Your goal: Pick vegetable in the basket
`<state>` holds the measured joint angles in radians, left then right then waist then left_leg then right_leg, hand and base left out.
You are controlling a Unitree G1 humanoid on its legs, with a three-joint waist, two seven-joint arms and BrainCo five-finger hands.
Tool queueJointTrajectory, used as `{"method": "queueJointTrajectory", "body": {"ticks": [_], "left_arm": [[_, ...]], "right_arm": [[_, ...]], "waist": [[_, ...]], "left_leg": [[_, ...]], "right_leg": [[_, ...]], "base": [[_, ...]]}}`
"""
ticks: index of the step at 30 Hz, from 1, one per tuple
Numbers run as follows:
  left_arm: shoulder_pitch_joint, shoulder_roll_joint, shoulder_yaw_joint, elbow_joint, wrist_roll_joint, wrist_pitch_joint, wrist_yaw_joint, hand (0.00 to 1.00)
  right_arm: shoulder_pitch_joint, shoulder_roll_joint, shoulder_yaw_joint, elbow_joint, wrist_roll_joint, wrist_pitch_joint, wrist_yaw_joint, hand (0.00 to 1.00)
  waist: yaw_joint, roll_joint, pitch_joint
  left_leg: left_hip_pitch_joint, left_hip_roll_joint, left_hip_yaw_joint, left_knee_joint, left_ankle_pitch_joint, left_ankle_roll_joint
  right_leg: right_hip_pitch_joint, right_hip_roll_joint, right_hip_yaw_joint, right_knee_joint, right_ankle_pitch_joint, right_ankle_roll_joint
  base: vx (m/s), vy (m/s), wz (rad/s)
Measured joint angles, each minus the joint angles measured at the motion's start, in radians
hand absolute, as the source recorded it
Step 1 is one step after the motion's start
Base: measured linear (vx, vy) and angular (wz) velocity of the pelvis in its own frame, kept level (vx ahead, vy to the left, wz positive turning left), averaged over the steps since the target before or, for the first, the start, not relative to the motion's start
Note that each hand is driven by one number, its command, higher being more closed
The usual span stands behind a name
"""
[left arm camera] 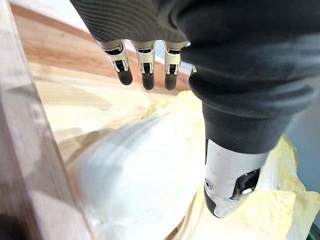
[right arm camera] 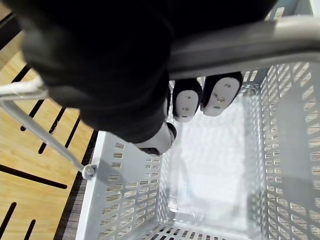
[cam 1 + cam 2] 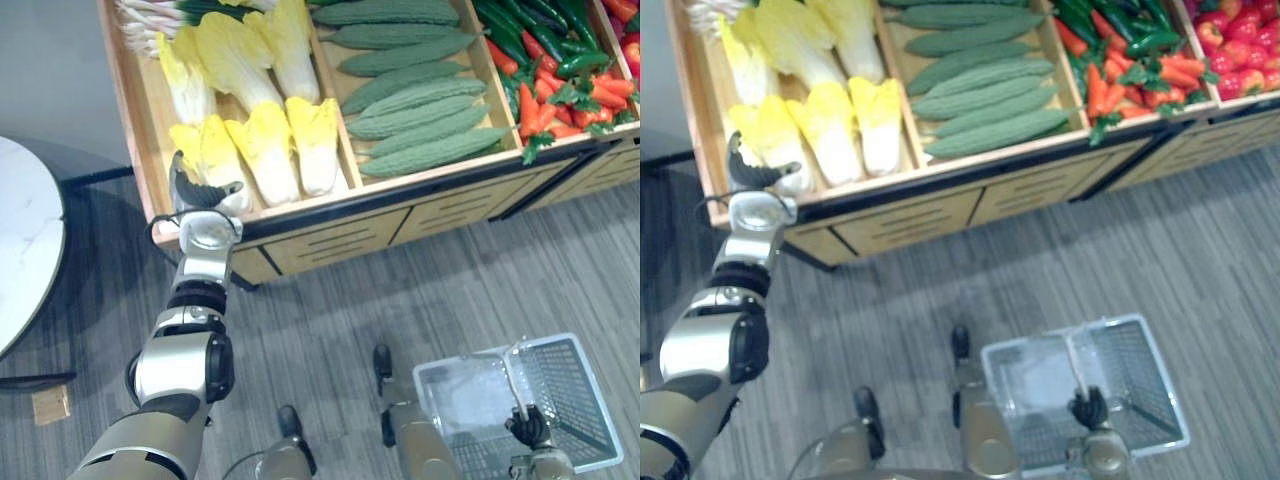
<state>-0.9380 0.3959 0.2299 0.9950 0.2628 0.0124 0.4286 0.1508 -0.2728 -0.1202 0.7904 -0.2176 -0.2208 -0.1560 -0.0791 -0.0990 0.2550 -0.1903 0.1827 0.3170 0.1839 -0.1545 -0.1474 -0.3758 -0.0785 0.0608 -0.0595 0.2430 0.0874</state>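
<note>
Left hand (image 3: 203,190) – fingers spread over a cabbage (image 1: 140,175) in the wooden stand (image 3: 330,243); right hand (image 3: 527,425) clasps the basket handle (image 2: 240,42) – grey plank floor (image 3: 330,330).

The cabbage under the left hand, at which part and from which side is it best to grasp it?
Probably the thick white base of the cabbage, from above, with fingers and thumb across its width. It lies flat between the crate wall and a neighbouring cabbage, with free room on the wall side; the open left hand is over that end.
</note>
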Motion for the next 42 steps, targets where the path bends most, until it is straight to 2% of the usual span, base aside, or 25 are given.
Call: {"method": "queueJointTrajectory", "body": {"ticks": [5, 10, 13, 17, 21, 31, 42], "left_arm": [[0.004, 0.006, 0.000, -0.001, 0.027, -0.001, -0.002, 0.00], [0.027, 0.004, 0.003, -0.023, 0.025, -0.002, 0.001, 0.00], [0.035, -0.010, 0.035, -0.040, -0.026, -0.007, 0.035, 0.00], [0.035, -0.058, 0.102, -0.047, -0.176, -0.015, 0.087, 0.00], [0.035, -0.108, 0.125, -0.060, -0.222, -0.023, 0.116, 0.00], [0.026, -0.191, 0.128, -0.060, -0.223, -0.027, 0.124, 0.00], [-0.004, -0.194, 0.131, -0.058, -0.222, -0.030, 0.153, 0.00]], "right_arm": [[0.000, -0.003, 0.000, 0.000, 0.000, 0.000, 0.008, 1.00], [0.000, -0.005, -0.010, 0.001, 0.000, 0.000, 0.009, 1.00], [0.000, -0.004, -0.021, 0.002, 0.000, 0.000, 0.010, 1.00], [0.000, -0.004, -0.021, 0.002, -0.001, 0.001, 0.010, 1.00], [0.002, -0.004, -0.020, 0.001, -0.001, 0.003, 0.010, 1.00], [0.003, -0.004, -0.019, 0.000, 0.002, 0.004, 0.010, 1.00], [0.004, -0.004, -0.018, -0.011, 0.025, 0.004, 0.004, 1.00]], "waist": [[0.003, 0.003, 0.001], [0.000, 0.017, 0.008], [0.000, 0.022, 0.009], [0.001, 0.022, 0.009], [0.000, 0.024, 0.010], [-0.002, 0.026, 0.011], [0.001, 0.028, 0.011]], "left_leg": [[-0.001, 0.007, -0.003, 0.014, -0.008, 0.000], [0.001, 0.008, -0.002, 0.015, -0.008, 0.000], [0.003, 0.008, -0.001, 0.014, -0.008, 0.000], [0.010, 0.005, -0.001, 0.012, -0.007, 0.000], [0.023, 0.005, 0.000, 0.009, -0.008, -0.001], [0.024, 0.007, 0.012, 0.003, -0.009, -0.002], [0.012, 0.004, 0.033, -0.010, -0.009, -0.003]], "right_leg": [[0.006, 0.004, 0.000, 0.000, 0.000, 0.000], [0.013, 0.005, -0.002, 0.000, -0.002, -0.002], [0.013, 0.006, -0.002, -0.001, -0.002, -0.002], [0.018, 0.004, -0.001, -0.003, -0.002, -0.002], [0.033, 0.005, 0.000, -0.010, -0.002, -0.003], [0.027, 0.009, 0.005, -0.016, -0.002, -0.003], [-0.006, 0.013, 0.023, -0.018, -0.001, -0.005]], "base": [[-0.02, -0.010, 0.00], [0.00, -0.002, -0.01], [0.00, 0.000, 0.00], [0.00, 0.000, 0.00], [0.00, 0.000, 0.00], [0.00, -0.003, -0.01], [0.01, -0.010, -0.05]]}}
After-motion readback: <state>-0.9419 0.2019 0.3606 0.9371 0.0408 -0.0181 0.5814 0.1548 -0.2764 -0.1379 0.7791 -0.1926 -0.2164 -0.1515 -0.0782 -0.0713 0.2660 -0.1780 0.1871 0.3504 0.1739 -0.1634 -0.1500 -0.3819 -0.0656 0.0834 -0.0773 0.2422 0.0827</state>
